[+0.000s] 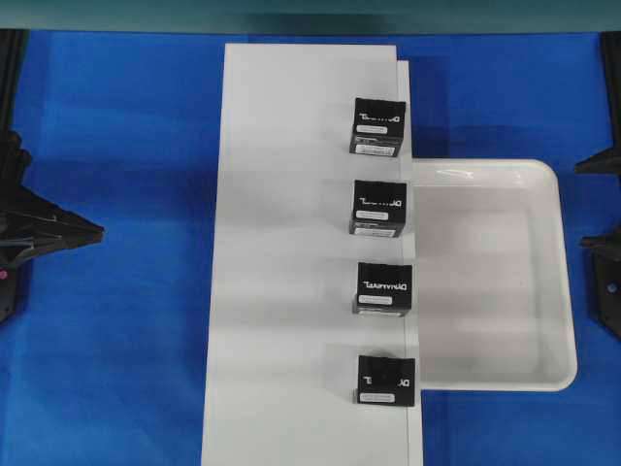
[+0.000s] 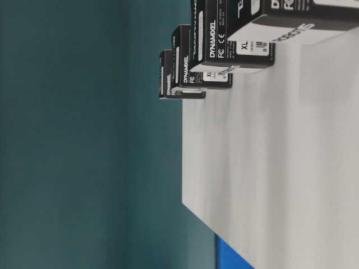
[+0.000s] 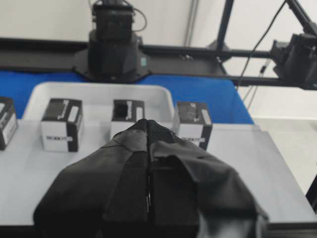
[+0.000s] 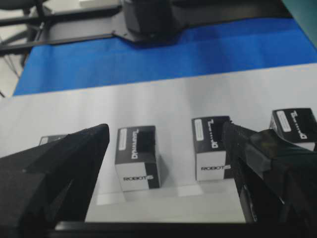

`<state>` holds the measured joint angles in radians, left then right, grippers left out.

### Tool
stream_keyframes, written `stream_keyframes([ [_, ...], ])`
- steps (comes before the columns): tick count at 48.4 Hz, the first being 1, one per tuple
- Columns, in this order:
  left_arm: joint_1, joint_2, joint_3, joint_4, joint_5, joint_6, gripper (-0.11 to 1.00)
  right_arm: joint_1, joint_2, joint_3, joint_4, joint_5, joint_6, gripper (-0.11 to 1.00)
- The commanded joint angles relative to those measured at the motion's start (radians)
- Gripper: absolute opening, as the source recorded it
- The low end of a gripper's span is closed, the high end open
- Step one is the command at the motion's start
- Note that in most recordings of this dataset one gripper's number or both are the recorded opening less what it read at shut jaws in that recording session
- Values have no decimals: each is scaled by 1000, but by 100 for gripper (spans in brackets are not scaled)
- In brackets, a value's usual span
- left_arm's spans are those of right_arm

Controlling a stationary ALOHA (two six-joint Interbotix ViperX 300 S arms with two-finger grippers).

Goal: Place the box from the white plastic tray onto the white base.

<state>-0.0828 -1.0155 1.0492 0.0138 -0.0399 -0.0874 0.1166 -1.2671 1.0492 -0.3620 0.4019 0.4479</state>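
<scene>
Box [image 1: 385, 380] down on the white base [image 1: 291, 291], last in a row of four along the edge nearest the white plastic tray [image 1: 548, 282], which shows nothing inside from overhead. Right gripper [image 4: 163, 158] spread wide and holding nothing, looking across at the boxes from the tray side; left gripper [image 3: 148, 130] pressed closed, empty, parked off the far side of the board. Placement looks done, with at most a pull-back of the arms left.
</scene>
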Motion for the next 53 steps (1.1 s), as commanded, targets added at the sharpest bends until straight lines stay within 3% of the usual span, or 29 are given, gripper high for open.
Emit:
stream_keyframes([
  [1, 0, 5, -28, 2, -8, 2, -7, -2, 6, -6, -2, -12, 0, 93],
  [53, 11, 3, -29, 2, -5, -2, -7, -2, -5, 20, 18, 43, 5, 93],
])
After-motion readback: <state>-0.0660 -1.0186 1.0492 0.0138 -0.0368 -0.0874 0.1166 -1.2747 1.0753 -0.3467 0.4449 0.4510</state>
